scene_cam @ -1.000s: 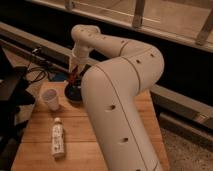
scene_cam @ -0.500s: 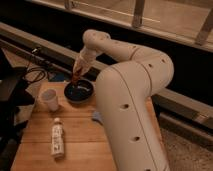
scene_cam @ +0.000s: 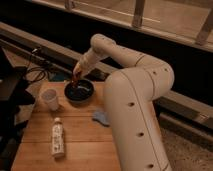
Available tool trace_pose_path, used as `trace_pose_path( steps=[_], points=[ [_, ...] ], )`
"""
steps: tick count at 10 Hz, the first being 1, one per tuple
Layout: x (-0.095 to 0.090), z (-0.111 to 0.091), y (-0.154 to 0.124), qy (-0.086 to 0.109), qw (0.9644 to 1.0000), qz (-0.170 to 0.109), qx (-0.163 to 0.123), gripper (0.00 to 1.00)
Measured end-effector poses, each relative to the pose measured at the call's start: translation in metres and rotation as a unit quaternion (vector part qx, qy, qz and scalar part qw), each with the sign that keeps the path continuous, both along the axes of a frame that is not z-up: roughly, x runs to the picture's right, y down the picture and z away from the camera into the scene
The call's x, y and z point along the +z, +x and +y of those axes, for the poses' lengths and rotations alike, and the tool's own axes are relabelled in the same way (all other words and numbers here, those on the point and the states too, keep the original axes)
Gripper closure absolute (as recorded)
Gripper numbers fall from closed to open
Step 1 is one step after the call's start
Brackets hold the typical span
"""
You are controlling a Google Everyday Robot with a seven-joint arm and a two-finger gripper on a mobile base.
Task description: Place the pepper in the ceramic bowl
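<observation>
1. My arm (scene_cam: 135,100) is a bulky white segmented limb. It rises from the lower right, bends at an elbow near the top, and reaches down and left toward the ceramic bowl (scene_cam: 80,91).
2. My claw (scene_cam: 76,80) hangs at the end of the forearm, directly over the far-left rim of the ceramic bowl, tips pointing down toward it.
3. Claw state: slightly open and still opening. The pepper shows as a small dark red glossy sliver at the claw tips, over the bowl's inner surface. I cannot tell whether it touches the bowl.
4. The ceramic bowl is round, shallow and dark. It sits on the wooden worktop (scene_cam: 75,145) near that worktop's far edge.
5. A small translucent white cup (scene_cam: 50,99) stands upright on the worktop just left of the bowl, apart from it.
6. A white bottle (scene_cam: 57,138) lies on its side on the worktop, in front of the bowl and to its left, well apart from it, cap end toward the cup.
7. A small pale blue crumpled item (scene_cam: 101,117) rests on the worktop in front of the bowl and to its right, close against my arm's lower segment.
8. Dark cables (scene_cam: 37,70) lie behind and left of the bowl, off the worktop.
</observation>
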State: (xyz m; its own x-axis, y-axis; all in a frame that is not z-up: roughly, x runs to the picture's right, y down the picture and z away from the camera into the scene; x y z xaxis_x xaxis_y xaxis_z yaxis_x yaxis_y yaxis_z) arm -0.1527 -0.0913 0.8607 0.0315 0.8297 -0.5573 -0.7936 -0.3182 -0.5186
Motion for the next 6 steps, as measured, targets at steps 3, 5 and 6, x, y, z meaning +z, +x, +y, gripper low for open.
trace_pose_path(
  steps=[3, 5, 6],
  points=[
    [0.012, 0.016, 0.002, -0.026, 0.9997, 0.001, 0.004, 0.39],
    [0.015, 0.022, 0.001, -0.038, 0.9993, 0.0, 0.004, 0.22],
    [0.016, 0.024, 0.002, -0.042, 0.9991, 0.0, 0.002, 0.2]
  ],
)
